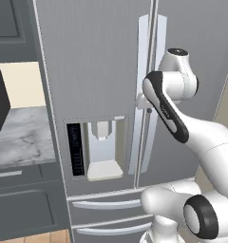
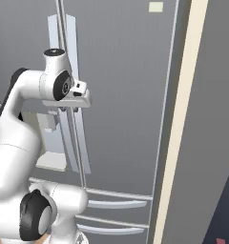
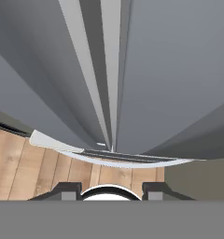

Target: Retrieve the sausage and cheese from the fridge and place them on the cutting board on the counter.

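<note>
fridge: the fridge [image 1: 97, 71] stands shut before us, both upper doors closed, with the water dispenser [image 1: 102, 149] low in the left door. the sausage and the cheese we judge to be inside, behind the doors; we cannot see them.
handles: two long silver handles [image 1: 143, 71] run side by side along the middle seam; in the hand view they run away from the camera toward the floor [image 3: 44, 168].
step in hand: we judge it is opening a fridge door, the first part of the task; nothing is taken out yet.
gripper: the gripper [image 2: 74, 108] is at the handles about mid height of the doors, pointing down along them. its jaws are wide open, but whether they are around a handle or only beside it we cannot tell; the fingertips [image 3: 67, 191] at the bottom of the hand view have no handle between them that we can see.
arm pose: the arm reaches up and forward from the base, elbow bent, forearm rising to the seam, wrist turned so the hand looks down.
how to do it well: we should make sure one handle sits fully between the fingers before pulling, then pull in an arc around the door hinge, not straight back, so the grip does not slip off.
bench: a piece of marble bench [image 1: 21, 137] shows left of the fridge; the cutting board we do not find there.
</note>
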